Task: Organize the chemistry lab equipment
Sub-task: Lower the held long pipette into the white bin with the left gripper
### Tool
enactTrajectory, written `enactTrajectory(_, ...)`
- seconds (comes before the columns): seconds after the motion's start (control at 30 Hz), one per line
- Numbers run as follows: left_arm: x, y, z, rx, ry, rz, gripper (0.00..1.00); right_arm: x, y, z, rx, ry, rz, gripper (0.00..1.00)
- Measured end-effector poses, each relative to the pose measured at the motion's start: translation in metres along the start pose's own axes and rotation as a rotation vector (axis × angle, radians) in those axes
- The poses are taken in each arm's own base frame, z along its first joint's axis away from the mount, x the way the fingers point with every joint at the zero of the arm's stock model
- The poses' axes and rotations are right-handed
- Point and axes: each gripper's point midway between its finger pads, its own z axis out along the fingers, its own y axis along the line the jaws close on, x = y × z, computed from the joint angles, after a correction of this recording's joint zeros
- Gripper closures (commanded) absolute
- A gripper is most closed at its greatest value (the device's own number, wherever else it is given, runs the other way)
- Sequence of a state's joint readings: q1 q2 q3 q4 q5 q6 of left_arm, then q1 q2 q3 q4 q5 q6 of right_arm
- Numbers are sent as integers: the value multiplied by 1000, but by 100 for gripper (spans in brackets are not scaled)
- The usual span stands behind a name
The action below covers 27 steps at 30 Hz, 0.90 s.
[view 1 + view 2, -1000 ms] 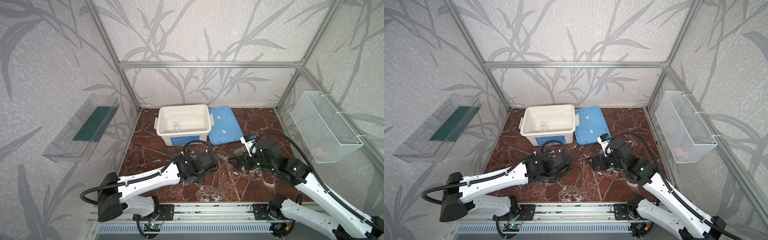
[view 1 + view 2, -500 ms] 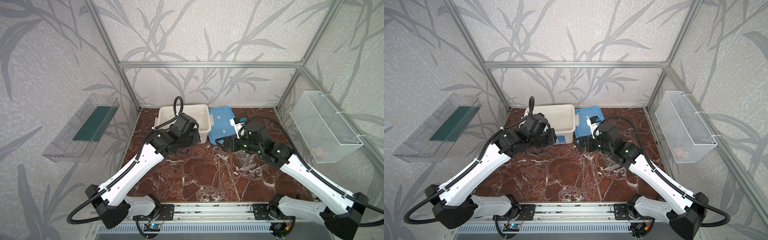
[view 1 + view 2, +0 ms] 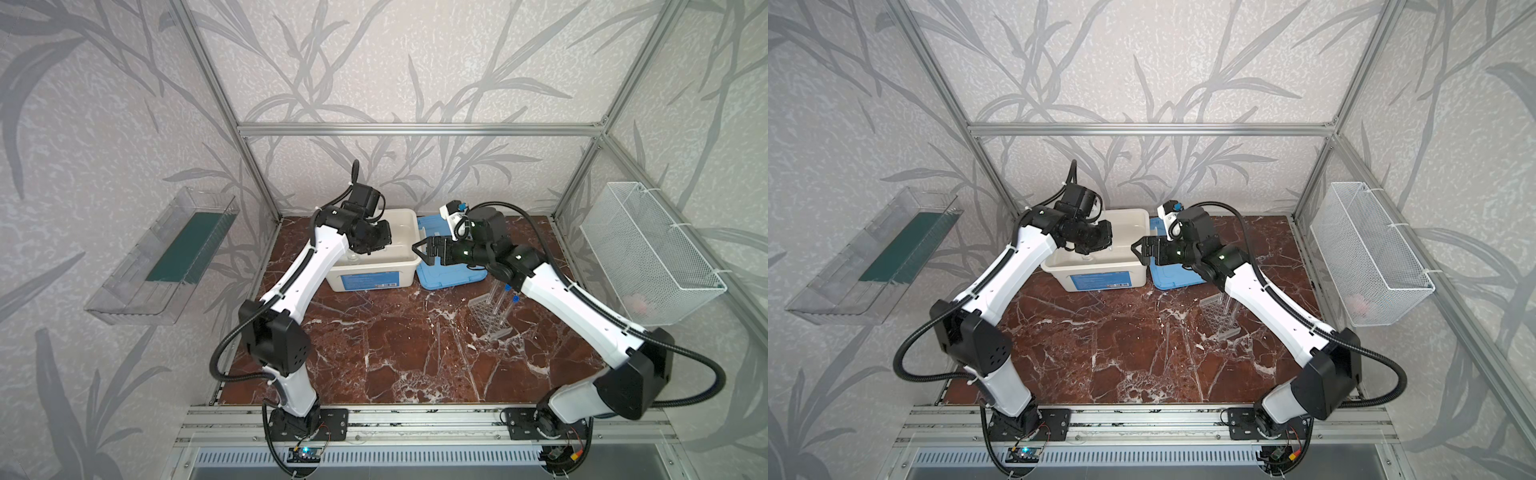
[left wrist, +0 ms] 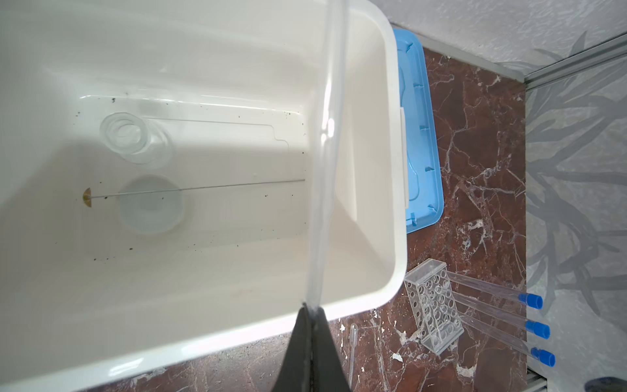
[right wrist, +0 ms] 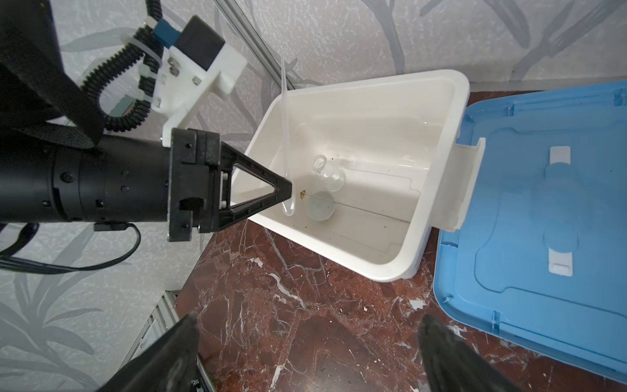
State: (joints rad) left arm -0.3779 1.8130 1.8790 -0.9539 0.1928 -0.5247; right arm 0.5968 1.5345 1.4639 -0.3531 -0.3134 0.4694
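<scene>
Beaker (image 4: 135, 139), dish (image 4: 151, 203) in tub (image 3: 365, 278) — lid (image 3: 446, 275) beside, rack (image 3: 486, 320) before lid

The thin clear plastic pipette (image 4: 325, 152) runs off the left wrist view's edge, and in a top view the right arm (image 3: 1266, 299) hides the blue caps of the clear test tubes (image 3: 1230, 309).

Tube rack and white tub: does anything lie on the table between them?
Yes: a thin clear pipette lies flat between the tube rack and a corner of the white tub. The left wrist view shows it.
</scene>
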Motion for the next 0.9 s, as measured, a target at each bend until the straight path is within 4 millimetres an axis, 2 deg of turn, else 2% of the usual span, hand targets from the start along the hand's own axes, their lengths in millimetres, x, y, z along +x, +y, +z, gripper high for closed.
enactTrajectory(0.17,-16,-5,50,3,60,12,95,0,-14,26,26,57,-22,6)
enactTrajectory(0.33,-13,-2,93,-12,126,17,95,10,-28,39,61,113,-55,7)
enactTrajectory(0.47,-6,2,108,-23,153,12,95,12,-35,48,78,137,-82,7)
enactTrajectory(0.73,-6,-11,121,41,154,-2,95,15,-42,60,87,159,-107,2)
enactTrajectory(0.9,6,-7,150,33,193,-10,95,12,-41,60,85,152,-115,2)
